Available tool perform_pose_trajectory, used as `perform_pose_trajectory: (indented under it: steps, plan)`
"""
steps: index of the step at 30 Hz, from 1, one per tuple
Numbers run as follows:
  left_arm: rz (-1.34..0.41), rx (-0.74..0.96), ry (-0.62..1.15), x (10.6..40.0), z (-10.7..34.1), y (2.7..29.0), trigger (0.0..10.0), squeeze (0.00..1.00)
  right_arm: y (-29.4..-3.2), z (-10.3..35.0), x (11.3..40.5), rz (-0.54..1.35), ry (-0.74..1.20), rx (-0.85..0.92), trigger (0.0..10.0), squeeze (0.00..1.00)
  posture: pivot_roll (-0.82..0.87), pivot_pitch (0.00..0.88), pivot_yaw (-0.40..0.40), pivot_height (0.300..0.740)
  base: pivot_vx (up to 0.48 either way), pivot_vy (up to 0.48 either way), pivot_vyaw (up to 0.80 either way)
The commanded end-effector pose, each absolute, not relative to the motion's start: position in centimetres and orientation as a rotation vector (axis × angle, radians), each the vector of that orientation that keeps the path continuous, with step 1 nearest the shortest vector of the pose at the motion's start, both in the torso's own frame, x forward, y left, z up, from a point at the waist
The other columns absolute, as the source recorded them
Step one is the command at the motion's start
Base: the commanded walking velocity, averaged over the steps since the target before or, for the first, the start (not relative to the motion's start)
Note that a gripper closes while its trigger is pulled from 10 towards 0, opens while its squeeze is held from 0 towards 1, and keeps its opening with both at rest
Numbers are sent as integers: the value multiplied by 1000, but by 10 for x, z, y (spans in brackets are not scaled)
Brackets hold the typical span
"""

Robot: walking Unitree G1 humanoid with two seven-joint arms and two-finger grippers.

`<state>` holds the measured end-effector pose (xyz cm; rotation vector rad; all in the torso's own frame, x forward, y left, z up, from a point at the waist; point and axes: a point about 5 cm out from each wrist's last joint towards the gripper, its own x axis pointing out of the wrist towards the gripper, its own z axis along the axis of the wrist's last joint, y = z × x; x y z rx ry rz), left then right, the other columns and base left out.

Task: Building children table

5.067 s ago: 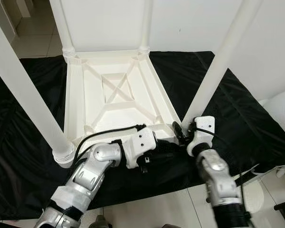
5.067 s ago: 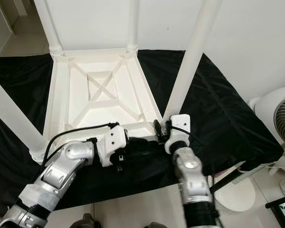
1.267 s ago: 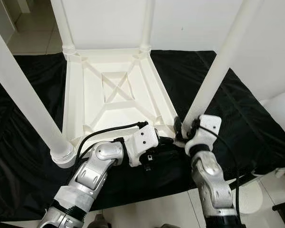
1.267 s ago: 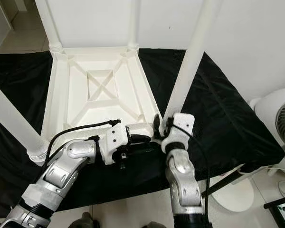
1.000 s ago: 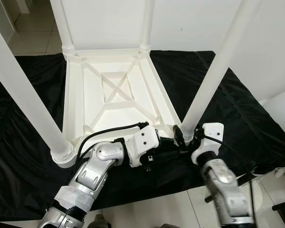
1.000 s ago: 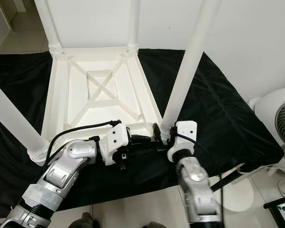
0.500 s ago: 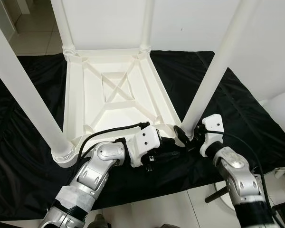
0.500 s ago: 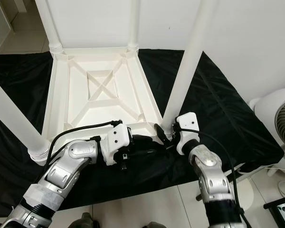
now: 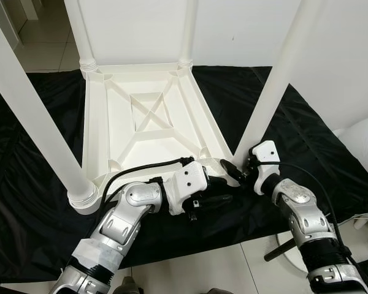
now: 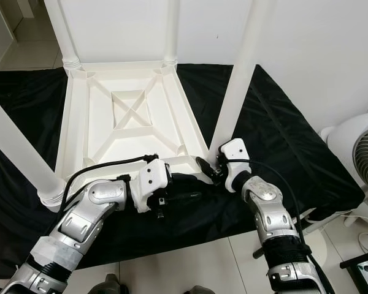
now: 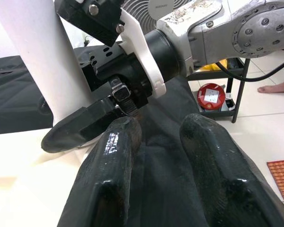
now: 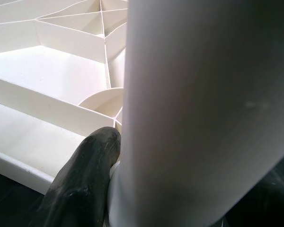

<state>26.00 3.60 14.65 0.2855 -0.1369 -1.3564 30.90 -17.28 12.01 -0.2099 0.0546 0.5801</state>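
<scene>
The white children's table (image 9: 150, 116) lies upside down on a black cloth, its legs standing up. My right gripper (image 9: 238, 166) is shut on the base of the near right leg (image 9: 273, 86), where the leg meets the table's corner. In the right wrist view one black finger (image 12: 85, 175) presses against that leg (image 12: 199, 109). My left gripper (image 9: 222, 191) is held just above the cloth beside the table's near edge, just left of the right gripper. Its fingers (image 11: 109, 175) are open, with only cloth between them.
The near left leg (image 9: 30, 116) rises close to my left arm, and two more legs stand at the far corners. The black cloth (image 9: 306, 141) ends at tiled floor near my feet. A white fan (image 10: 356, 165) stands at the right, by a white wall behind.
My right arm has swung out to the right while its gripper stayed at the base of the near right leg. The left gripper has hardly moved.
</scene>
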Motion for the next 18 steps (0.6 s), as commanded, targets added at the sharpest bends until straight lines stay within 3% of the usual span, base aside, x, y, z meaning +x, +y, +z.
perform_pose_trajectory:
  steps: [1, 3, 4, 18]
  plan:
    - [-1310, 297, -145, 263, 148, 35, 10000, 0, -171, 119, 310, 607, 69, -227, 0, 0, 40, 0, -50, 740, 0, 0, 0]
    - [-1310, 297, -146, 263, 148, 34, 10000, 0, -173, 118, 310, 600, 72, -229, 0, 0, 37, 0, -50, 740, 0, 0, 0]
    - [-1312, 296, -147, 263, 148, 34, 10000, 0, -175, 118, 308, 578, 69, -213, 10000, 0, 37, 0, -50, 740, 0, 0, 0]
    - [-1331, 289, -145, 262, 147, 31, 10000, 0, -176, 123, 303, 398, 61, -119, 10000, 0, 12, 4, -38, 740, 0, 0, 0]
